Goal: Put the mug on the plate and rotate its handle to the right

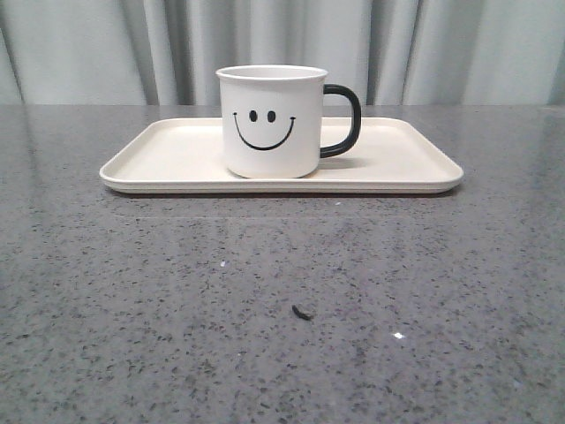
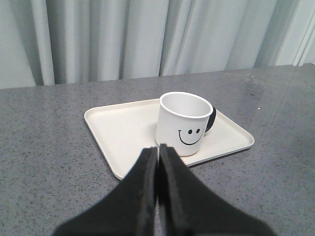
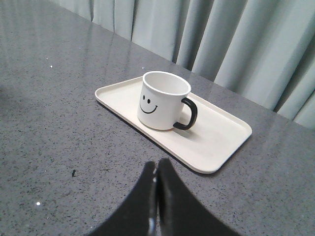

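The white mug (image 1: 271, 121) with a black smiley face stands upright on the cream plate (image 1: 168, 159), near its middle. Its black handle (image 1: 344, 119) points to the right in the front view. The mug (image 2: 183, 123) and plate (image 2: 118, 128) also show in the left wrist view, and the mug (image 3: 163, 101), handle (image 3: 189, 114) and plate (image 3: 216, 142) in the right wrist view. My left gripper (image 2: 158, 147) is shut and empty, held back from the plate's near edge. My right gripper (image 3: 157, 164) is shut and empty over the bare table, short of the plate. Neither gripper shows in the front view.
The grey speckled table (image 1: 265, 300) carries a small dark speck (image 1: 302, 311) in front of the plate. Pale curtains (image 1: 265, 44) hang behind the table's far edge.
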Robot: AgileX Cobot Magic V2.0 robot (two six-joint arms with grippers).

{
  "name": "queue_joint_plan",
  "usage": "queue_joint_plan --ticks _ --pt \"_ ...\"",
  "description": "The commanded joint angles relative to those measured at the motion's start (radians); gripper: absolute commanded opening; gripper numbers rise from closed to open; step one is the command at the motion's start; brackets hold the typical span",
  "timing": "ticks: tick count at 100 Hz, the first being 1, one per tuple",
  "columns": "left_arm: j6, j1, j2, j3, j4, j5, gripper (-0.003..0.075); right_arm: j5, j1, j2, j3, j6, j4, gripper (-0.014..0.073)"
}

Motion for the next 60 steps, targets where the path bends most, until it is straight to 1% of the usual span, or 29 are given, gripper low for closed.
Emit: queue_joint_plan --ticks 1,47,53,60 --pt "0.001 -0.009 0.008 -0.028 0.011 -0.075 -0.0019 -0.070 -0.005 0.013 -0.021 0.000 0.011 -0.0061" --pt "0.001 -0.001 0.005 -0.028 0.011 -0.056 -0.0019 -0.070 -0.005 0.013 -0.021 0.000 0.011 -0.0061" --pt "0.061 0.015 0.005 -0.027 -0.004 -0.054 -0.0019 -0.070 -0.005 0.013 -0.021 0.000 0.011 -0.0061" --pt "0.150 0.045 0.005 -0.027 -0.074 -0.057 -0.0019 -0.070 -0.005 0.013 -0.021 0.000 0.011 -0.0061"
